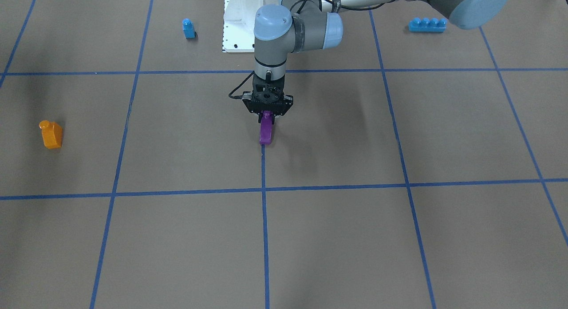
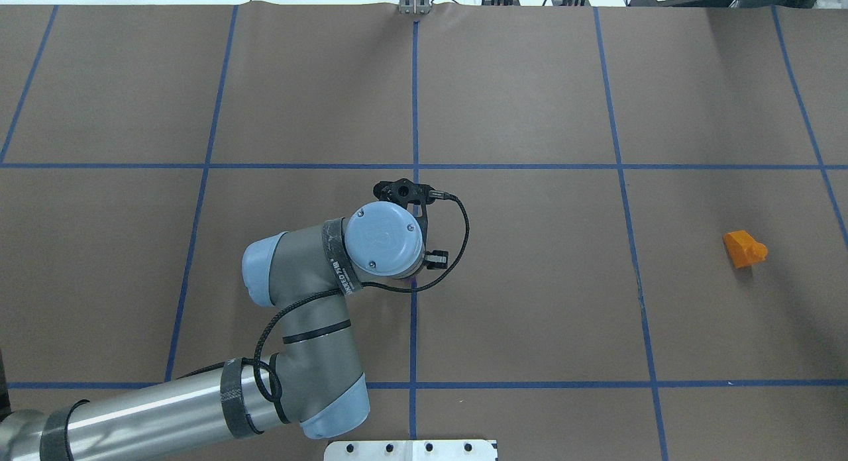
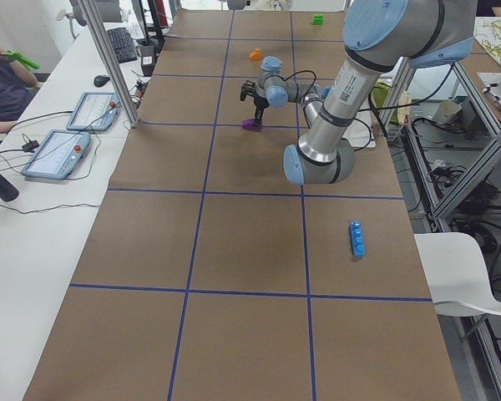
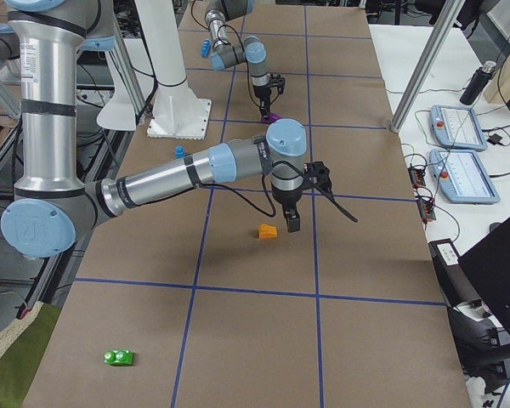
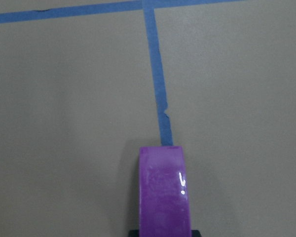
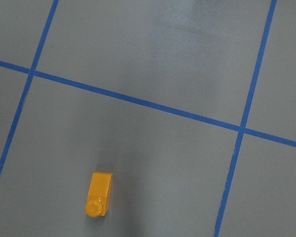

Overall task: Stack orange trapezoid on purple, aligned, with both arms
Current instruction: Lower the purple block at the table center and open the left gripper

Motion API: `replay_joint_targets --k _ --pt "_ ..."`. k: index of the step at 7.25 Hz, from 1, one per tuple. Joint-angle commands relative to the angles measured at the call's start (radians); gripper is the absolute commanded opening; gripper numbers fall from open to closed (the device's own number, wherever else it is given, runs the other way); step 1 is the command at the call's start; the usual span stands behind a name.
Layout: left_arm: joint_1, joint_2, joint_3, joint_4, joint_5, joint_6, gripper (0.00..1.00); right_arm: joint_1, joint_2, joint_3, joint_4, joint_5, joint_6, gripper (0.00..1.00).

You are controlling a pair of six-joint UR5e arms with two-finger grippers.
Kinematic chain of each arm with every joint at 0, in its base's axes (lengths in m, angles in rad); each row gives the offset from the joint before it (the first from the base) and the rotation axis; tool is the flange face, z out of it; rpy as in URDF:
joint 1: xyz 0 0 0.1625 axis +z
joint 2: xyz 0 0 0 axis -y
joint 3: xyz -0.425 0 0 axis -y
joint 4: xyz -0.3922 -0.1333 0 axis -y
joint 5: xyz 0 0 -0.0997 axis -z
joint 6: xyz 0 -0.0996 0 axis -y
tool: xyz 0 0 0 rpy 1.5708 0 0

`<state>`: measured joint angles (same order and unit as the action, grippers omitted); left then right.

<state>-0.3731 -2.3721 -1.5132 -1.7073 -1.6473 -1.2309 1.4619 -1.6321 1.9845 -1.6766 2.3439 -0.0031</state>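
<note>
The left pincer [image 1: 266, 119] points straight down near the middle of the counter [image 1: 337, 238], clenched on the purple block [image 1: 266, 132]. The block's upper end is pinched between the two black fingers. The rest hangs below them, over a blue tape line [image 1: 265, 220]. From these views I cannot tell whether its lower end touches the brown surface or sits just above it. The left wrist camera shows the glossy purple face [image 5: 165, 192] running out from the bottom edge of the view, with the tape line directly ahead of it. The orange trapezoid [image 1: 51, 134] lies alone on the robot's right side of the counter, well apart from the purple block, with its round stud sticking out sideways. The right pincer [image 4: 293, 223] shows only in the side view from the right. There it hangs on a downward-pointing wrist above the counter, and whether it is released or clenched cannot be told. Its wrist camera looks down on the orange trapezoid [image 6: 99, 193], small and low in that view, with no finger touching it. A small blue block [image 1: 188, 28] stands near the white pedestal [image 1: 237, 29]. A long blue block [image 1: 427, 25] lies on the robot's left side of the pedestal.
</note>
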Motion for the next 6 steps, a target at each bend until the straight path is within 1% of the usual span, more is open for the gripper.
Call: replay_joint_targets --k 1,6 --pt "0.000 -0.047 0.050 0.000 0.000 -0.019 0.00 0.000 0.000 -0.003 0.000 0.000 0.000 1.00" --pt "0.002 -0.038 0.047 -0.002 0.001 -0.013 0.00 0.000 -0.002 -0.004 0.000 0.000 0.002 1.00"
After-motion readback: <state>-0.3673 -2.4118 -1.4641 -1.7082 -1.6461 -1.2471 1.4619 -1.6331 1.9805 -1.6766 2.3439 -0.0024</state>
